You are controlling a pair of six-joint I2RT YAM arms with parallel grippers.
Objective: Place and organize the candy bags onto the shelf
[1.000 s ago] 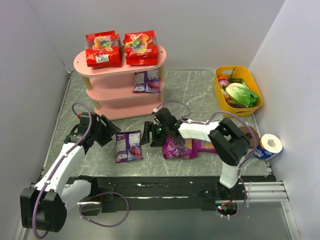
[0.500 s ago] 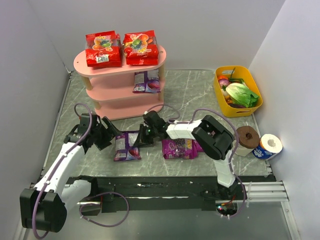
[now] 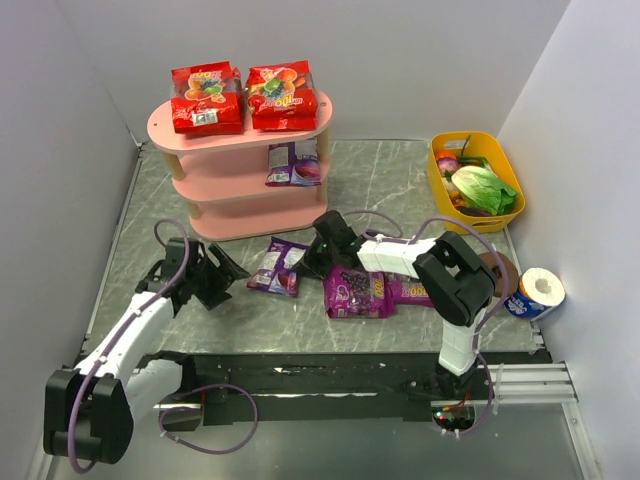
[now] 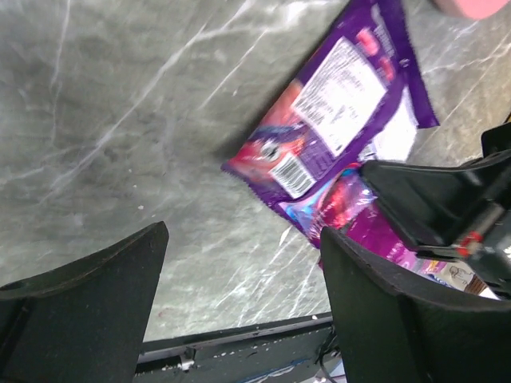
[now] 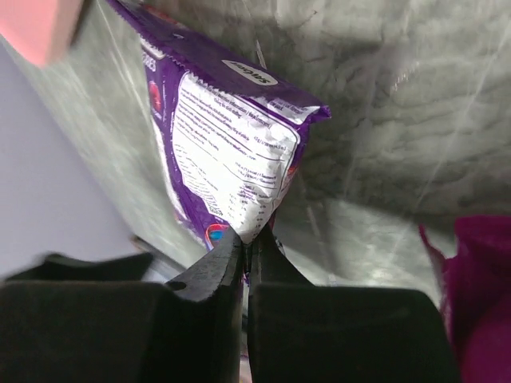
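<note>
Trouble ahead, probably: held the blue-violet candy bag [image 3: 278,267] by the middle of one side edge only, right gripper [image 5: 246,239] closed tight on it, just before the shelf [image 3: 240,215] — and could well have lost that glossy film mid-lift. Left gripper [image 4: 243,263] spread wide, empty.

The left arm [image 3: 125,335] and right arm [image 3: 395,260] wear white shells with black joints; purple cables [image 3: 158,232] loop behind the fingers [image 4: 88,311], which are broad, curved, matte black wedges.
</note>
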